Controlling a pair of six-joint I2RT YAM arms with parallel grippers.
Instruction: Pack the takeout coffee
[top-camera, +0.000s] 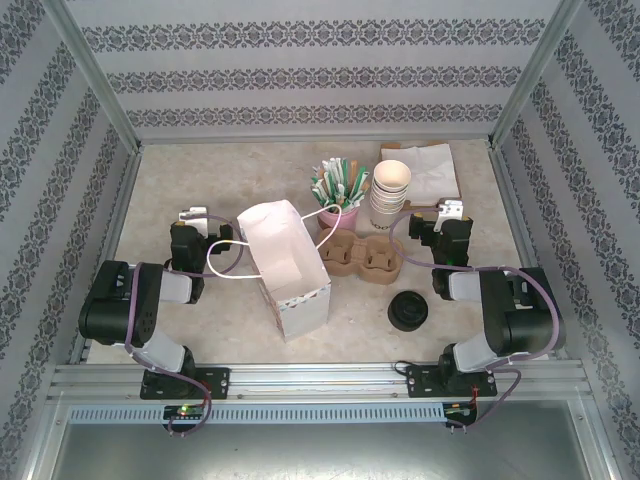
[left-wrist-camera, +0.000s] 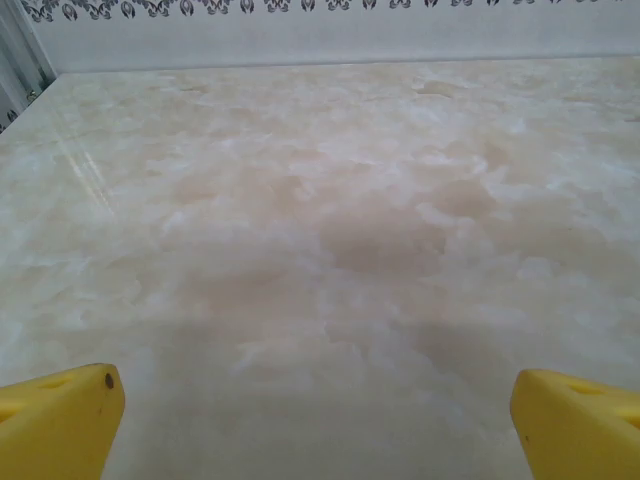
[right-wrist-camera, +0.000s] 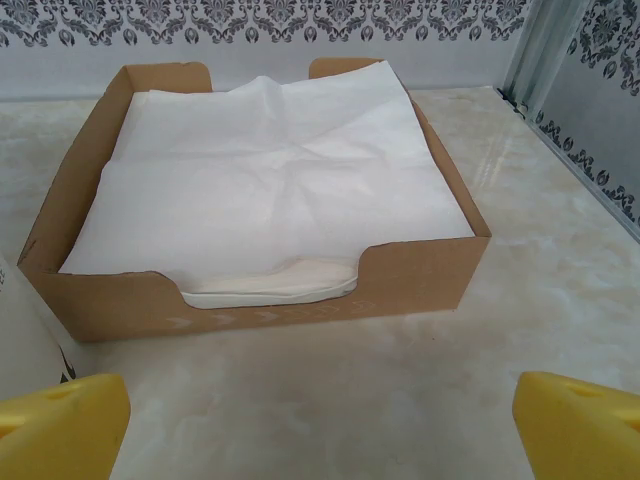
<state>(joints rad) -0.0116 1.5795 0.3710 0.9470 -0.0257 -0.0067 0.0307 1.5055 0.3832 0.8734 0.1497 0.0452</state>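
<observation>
The black cup lids sit on the bench, lower right of centre in the top view, just below the cardboard carrier. They are likely light, thin-walled and easily crushed, so a gentle grip on the sides seems best. The left tool and right tool both gape wide, empty.

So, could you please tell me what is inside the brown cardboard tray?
White paper napkins fill the tray, the top sheet creased; the tray floor beneath them is covered.
</observation>
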